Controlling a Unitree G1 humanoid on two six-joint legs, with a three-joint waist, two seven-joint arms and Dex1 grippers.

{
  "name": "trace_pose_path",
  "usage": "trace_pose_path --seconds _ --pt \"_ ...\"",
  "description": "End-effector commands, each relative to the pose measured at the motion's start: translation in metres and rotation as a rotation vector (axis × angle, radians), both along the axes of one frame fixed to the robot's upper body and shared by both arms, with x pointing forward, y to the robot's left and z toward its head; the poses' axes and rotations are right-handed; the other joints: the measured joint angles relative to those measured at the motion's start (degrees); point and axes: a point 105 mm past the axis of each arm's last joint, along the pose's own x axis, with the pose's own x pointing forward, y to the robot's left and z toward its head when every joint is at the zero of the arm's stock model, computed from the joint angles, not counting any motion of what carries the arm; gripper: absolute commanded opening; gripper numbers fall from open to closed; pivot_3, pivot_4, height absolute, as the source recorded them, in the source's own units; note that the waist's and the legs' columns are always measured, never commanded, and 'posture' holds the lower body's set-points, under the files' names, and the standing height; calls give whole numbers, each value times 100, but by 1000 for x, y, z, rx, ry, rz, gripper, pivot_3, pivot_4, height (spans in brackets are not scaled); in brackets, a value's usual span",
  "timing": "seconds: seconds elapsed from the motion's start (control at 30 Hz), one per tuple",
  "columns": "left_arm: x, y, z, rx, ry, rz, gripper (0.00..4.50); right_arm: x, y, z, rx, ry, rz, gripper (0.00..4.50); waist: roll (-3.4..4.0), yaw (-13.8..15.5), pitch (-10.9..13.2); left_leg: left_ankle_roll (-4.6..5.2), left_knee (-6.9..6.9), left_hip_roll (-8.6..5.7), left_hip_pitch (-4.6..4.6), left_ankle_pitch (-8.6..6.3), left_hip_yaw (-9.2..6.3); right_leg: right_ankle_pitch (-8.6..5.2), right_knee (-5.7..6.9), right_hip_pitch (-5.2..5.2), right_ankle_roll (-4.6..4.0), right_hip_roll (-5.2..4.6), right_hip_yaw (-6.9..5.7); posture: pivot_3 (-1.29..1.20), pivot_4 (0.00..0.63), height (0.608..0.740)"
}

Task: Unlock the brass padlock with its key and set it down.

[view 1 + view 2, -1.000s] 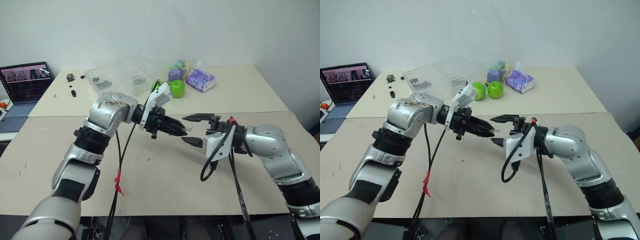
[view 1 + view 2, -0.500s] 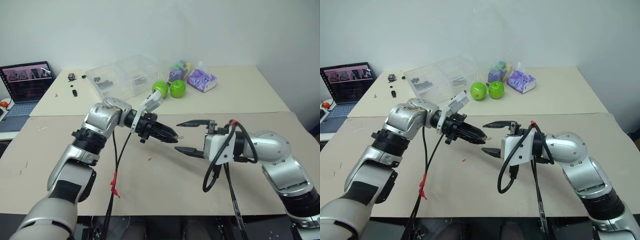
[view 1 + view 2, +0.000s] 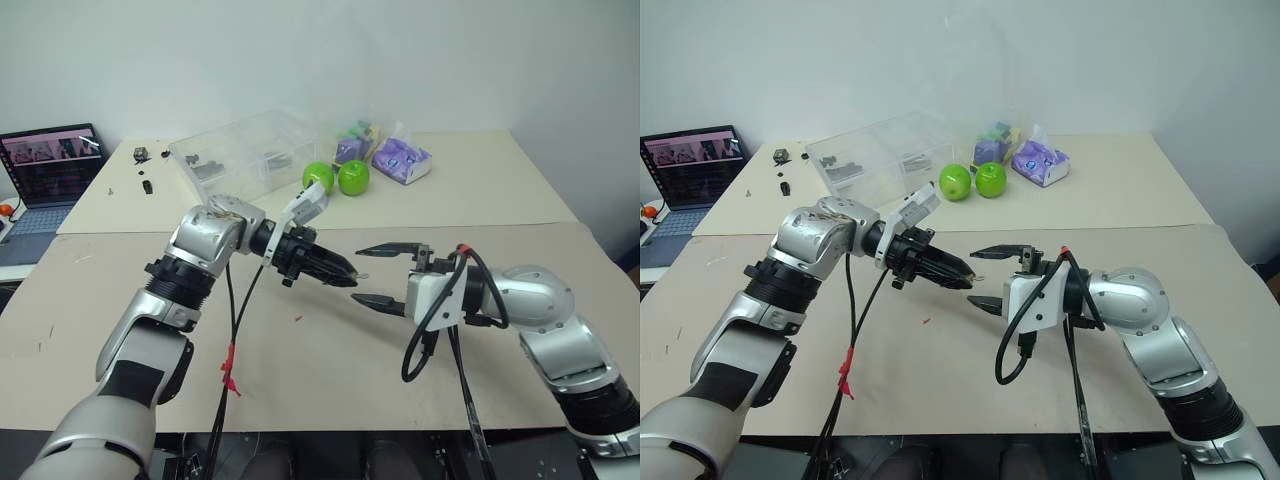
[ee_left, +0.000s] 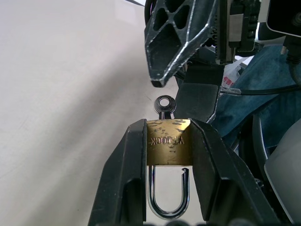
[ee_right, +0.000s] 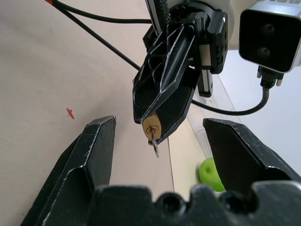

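A clear plastic compartment box (image 3: 245,153) at the back of the beige table (image 3: 330,350) holds a few small dark parts too small to identify, with two green apples (image 3: 336,178) and a laptop (image 3: 48,170) nearby. Above the table's middle, the left gripper (image 4: 168,155) clamps the brass padlock (image 4: 168,148) by its body, shackle sprung open. The key (image 4: 164,104) sits in the keyhole, facing the right gripper (image 3: 368,274), whose fingers stand wide apart, empty.
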Motion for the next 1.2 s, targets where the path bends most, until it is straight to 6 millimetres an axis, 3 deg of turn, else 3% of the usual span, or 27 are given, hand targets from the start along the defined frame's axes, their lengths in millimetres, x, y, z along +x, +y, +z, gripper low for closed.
trace_pose_path --seconds 0.03,0.13,0.3,0.93,0.97,1.0,1.2 --pt "-1 -2 18 -32 -49 -13 819 -2 2 10 31 -57 13 3327 0 1 0 0 0 0 0 0 0 0 0 0 0 0 0 0 150 740" --pt "-1 -3 17 -30 -49 -10 819 -2 3 11 40 -58 16 2555 0 0 0 0 0 0 0 0 0 0 0 0 0 0 0 0 150 740" --pt "0 -5 17 -31 -47 -7 819 -2 5 11 49 -57 13 701 0 0 0 0 0 0 0 0 0 0 -1 0 0 0 0 0 150 740" --pt "-3 -7 20 -31 -39 -21 819 6 10 8 69 -77 -2 701 0 -5 0 0 -1 0 1 0 -1 0 0 0 0 0 0 0 150 740" --pt "-3 -6 20 -31 -39 -20 819 6 10 9 70 -82 -4 1301 0 -4 0 0 -1 -1 1 0 -1 0 0 0 0 0 0 0 150 740" --pt "-3 -6 20 -31 -38 -20 819 7 10 9 69 -86 -5 1473 0 -1 0 0 -1 -1 1 0 -1 0 0 0 0 0 0 0 150 740" --pt "-3 -7 19 -32 -38 -17 819 7 11 11 70 -92 -4 1473 0 -13 0 0 -1 -1 1 0 -1 0 0 -1 0 0 0 0 150 740"
